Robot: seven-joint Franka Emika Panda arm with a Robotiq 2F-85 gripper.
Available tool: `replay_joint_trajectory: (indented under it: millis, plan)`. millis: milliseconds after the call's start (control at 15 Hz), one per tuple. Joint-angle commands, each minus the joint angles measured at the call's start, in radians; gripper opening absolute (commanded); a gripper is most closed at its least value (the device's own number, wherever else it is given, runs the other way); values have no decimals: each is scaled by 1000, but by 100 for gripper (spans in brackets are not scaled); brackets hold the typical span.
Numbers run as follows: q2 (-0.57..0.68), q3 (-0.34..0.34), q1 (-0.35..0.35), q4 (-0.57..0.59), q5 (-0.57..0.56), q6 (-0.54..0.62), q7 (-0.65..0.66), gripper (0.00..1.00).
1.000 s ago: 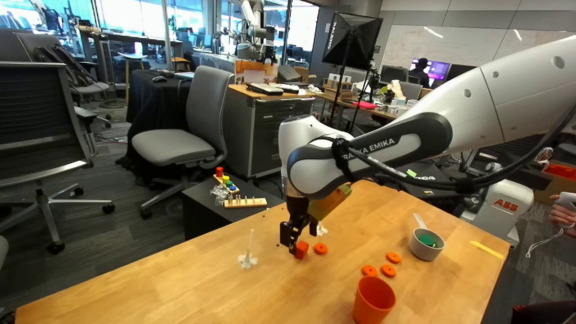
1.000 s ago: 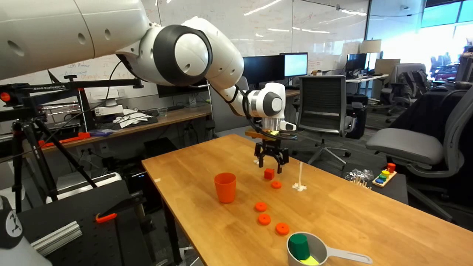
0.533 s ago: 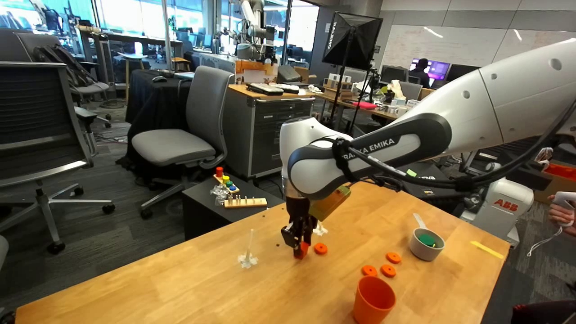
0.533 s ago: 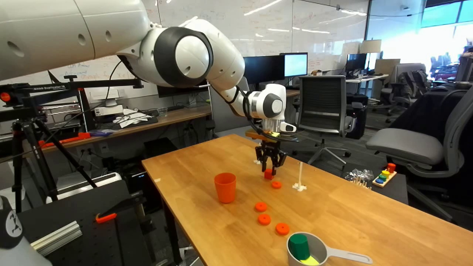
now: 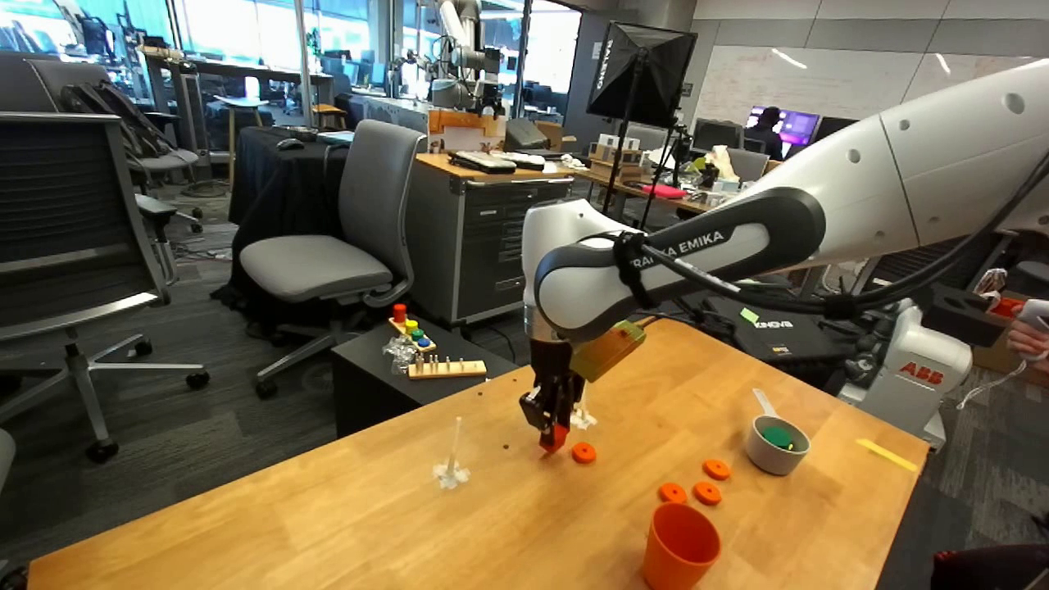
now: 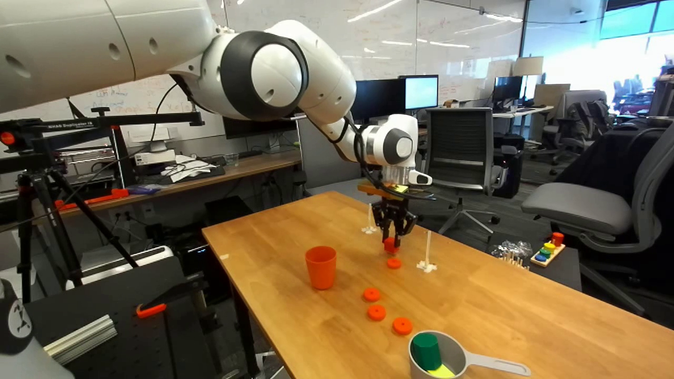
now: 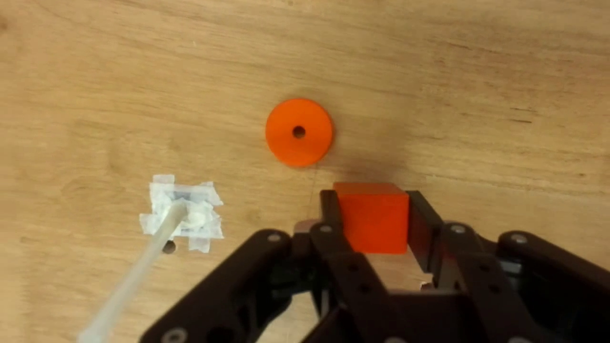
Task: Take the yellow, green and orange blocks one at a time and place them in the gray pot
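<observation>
- The end effector (image 7: 375, 216) is clamped on the orange block (image 7: 375, 233), its two fingers (image 7: 423, 226) touching opposite sides of it.
- Block and end effector appear to be just above the desk (image 6: 274, 226), though the gap beneath is hard to make out.
- Well apart from the end effector, the gray pot (image 5: 770, 461) stands upright; in an exterior view the green block (image 6: 425, 351) and a bit of the yellow block (image 6: 443, 371) show inside it.
- So two of the three blocks look done, and the orange one, now gripped, is the last left.
- What remains, as I judge it: lift, carry across to the pot, lower and let go.
- Near the end effector lies one orange disc (image 7: 299, 145); roughly between end effector and pot lie three more discs (image 6: 376, 313), not to be mistaken for blocks.
- The tall orange cup (image 6: 321, 269) stands apart from the end effector too and is not the target.
- The green block takes up much of the pot, so the orange one may need careful placing to settle inside.
</observation>
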Motion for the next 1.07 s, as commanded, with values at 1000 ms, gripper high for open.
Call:
replay_joint_trajectory:
  millis: [1000]
  plan:
    - [-582, -89, -216, -641, 188, 56, 254, 13]
